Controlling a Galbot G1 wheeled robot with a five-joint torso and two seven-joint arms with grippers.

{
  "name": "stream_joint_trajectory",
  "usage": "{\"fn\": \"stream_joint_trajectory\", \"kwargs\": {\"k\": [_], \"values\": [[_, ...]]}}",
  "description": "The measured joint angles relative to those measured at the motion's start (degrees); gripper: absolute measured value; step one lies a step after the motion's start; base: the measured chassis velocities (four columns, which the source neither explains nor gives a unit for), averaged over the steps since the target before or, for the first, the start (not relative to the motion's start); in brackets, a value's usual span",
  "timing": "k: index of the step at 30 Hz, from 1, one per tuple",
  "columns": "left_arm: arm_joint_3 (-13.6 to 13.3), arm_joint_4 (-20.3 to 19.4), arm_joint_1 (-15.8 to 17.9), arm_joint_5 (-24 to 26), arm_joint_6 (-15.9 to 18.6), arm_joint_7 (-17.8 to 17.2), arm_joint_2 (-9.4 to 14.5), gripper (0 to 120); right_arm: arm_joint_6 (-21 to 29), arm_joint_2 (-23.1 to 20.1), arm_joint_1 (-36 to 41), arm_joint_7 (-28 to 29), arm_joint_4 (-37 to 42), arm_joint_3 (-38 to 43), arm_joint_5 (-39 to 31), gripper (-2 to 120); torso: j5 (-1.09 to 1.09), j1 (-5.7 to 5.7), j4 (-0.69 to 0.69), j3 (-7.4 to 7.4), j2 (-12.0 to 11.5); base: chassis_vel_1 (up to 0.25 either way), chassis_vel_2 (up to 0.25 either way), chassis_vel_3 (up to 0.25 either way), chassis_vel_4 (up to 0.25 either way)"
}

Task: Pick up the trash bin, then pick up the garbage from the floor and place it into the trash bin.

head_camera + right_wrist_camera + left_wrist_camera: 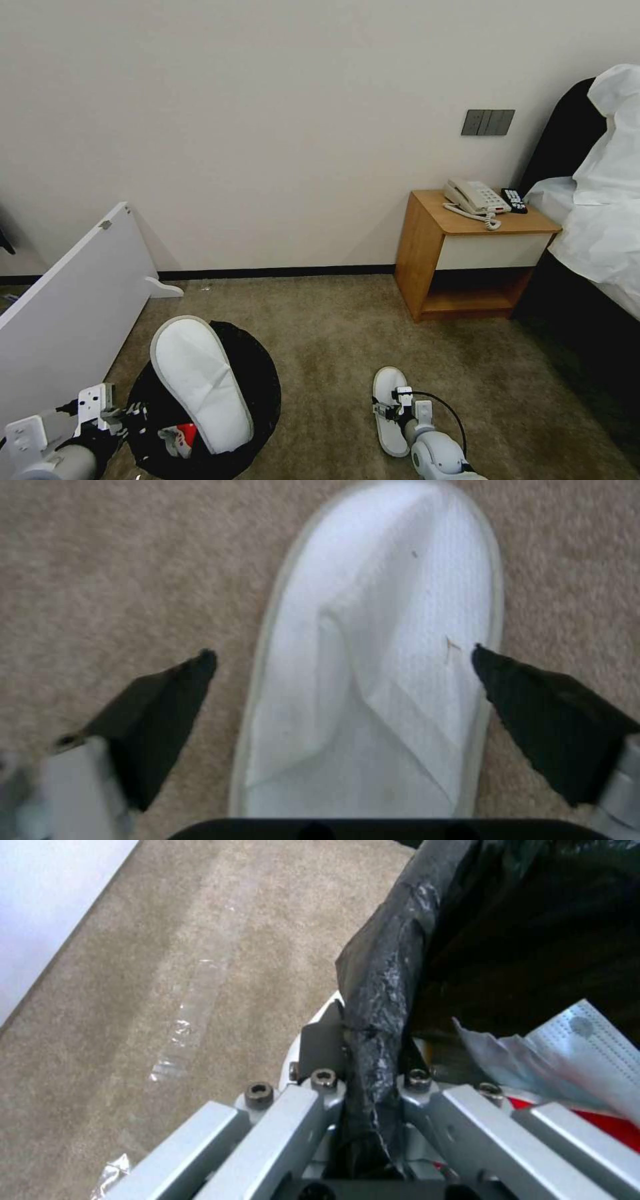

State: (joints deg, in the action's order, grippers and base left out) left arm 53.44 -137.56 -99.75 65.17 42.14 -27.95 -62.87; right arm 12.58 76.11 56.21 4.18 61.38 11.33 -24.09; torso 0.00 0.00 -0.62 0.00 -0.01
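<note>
Slipper (373,680) on carpet between the right tool's (343,680) spread fingers.

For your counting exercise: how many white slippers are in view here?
2. One flat white fabric slipper rests upper-side up across the black-bagged round trash bin; the other lies on the carpet between the right gripper's open jaws.

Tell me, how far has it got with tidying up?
Done: the left pincer grips the trash bin by its bagged rim, and one slipper sticks out of it, with a red scrap inside. In hand: the right pincer is open astride the second slipper on the carpet. Left: grabbing it and dropping it in.
</note>
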Motion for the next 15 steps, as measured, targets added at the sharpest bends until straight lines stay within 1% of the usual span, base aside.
{"fn": "stream_joint_trajectory", "kwargs": {"k": [1, 2, 3, 4, 5, 6, 7, 8, 9, 12, 13, 15], "values": [[0.0, 0.0, 0.0, 0.0, 0.0, 0.0, 0.0, 2, 0.0, 0.1, -0.2, 0.0, -0.4, 0.1, 0.0, 90, 0.00, 0.00, 0.00, 0.00, 0.0, 0.000, 0.000, 0.000, 0.000], [0.0, 0.0, 0.0, 0.0, 0.0, 0.0, 0.0, 2, 0.0, 0.1, -0.2, 0.0, -0.4, 0.1, 0.0, 90, 0.00, 0.00, 0.00, 0.00, 0.0, 0.000, 0.000, 0.000, 0.000], [0.0, 0.1, 0.1, 0.1, 0.0, 0.0, 0.1, 2, 0.0, 0.1, -0.4, 0.0, -0.8, 0.4, 0.0, 85, 0.00, 0.00, 0.00, 0.00, 0.0, 0.000, 0.000, 0.000, 0.000], [0.0, 0.1, 0.1, 0.1, 0.0, 0.0, 0.1, 2, 0.0, 0.1, -0.4, 0.0, -0.8, 0.4, 0.0, 85, 0.00, 0.00, 0.00, 0.00, 0.0, 0.000, 0.000, 0.000, 0.000], [0.0, 0.2, 0.2, 0.2, 0.0, 0.0, 0.2, 2, -0.1, 0.1, -0.5, 0.0, -0.9, 0.7, 0.0, 77, 0.00, 0.00, 0.00, 0.00, 0.0, 0.000, 0.000, 0.000, 0.000], [0.0, 0.2, 0.2, 0.2, 0.0, 0.0, 0.2, 2, -0.1, 0.0, -0.5, 0.0, -0.9, 0.9, 0.0, 72, 0.00, 0.00, 0.00, 0.00, 0.0, 0.000, 0.000, 0.000, 0.000], [0.0, 0.2, 0.2, 0.2, 0.0, 0.0, 0.2, 2, -0.1, 0.0, -0.5, 0.0, -0.9, 0.9, 0.0, 72, 0.00, 0.00, 0.00, 0.00, 0.0, 0.000, 0.000, 0.000, 0.000], [0.0, 0.2, 0.3, 0.2, 0.0, 0.0, 0.2, 2, -0.1, -0.1, -0.5, 0.0, -0.9, 0.9, 0.0, 66, 0.00, 0.00, 0.00, 0.00, 0.0, 0.000, 0.000, 0.000, 0.000], [0.0, 0.2, 0.3, 0.2, 0.0, 0.0, 0.2, 2, -0.1, -0.1, -0.5, 0.0, -0.9, 0.9, 0.0, 66, 0.00, 0.00, 0.00, 0.00, 0.0, 0.000, 0.000, 0.000, 0.000], [-0.1, 0.3, 0.3, 0.3, 0.0, 0.1, 0.3, 2, -0.2, -0.2, -0.3, 0.0, -0.9, 1.3, 0.0, 50, 0.00, 0.00, 0.00, 0.00, 0.0, 0.000, 0.000, 0.000, 0.000], [-0.1, 0.3, 0.3, 0.3, 0.0, 0.1, 0.3, 2, -0.2, -0.2, -0.3, 0.0, -0.9, 1.3, 0.0, 50, 0.00, 0.00, 0.00, 0.00, 0.0, 0.000, 0.000, 0.000, 0.000], [-0.1, 0.4, 0.3, 0.3, 0.0, 0.1, 0.3, 2, -0.3, -0.1, -0.3, 0.0, -0.9, 1.5, 0.0, 39, 0.00, 0.00, 0.00, 0.00, 0.0, 0.000, 0.000, 0.000, 0.000]]}}
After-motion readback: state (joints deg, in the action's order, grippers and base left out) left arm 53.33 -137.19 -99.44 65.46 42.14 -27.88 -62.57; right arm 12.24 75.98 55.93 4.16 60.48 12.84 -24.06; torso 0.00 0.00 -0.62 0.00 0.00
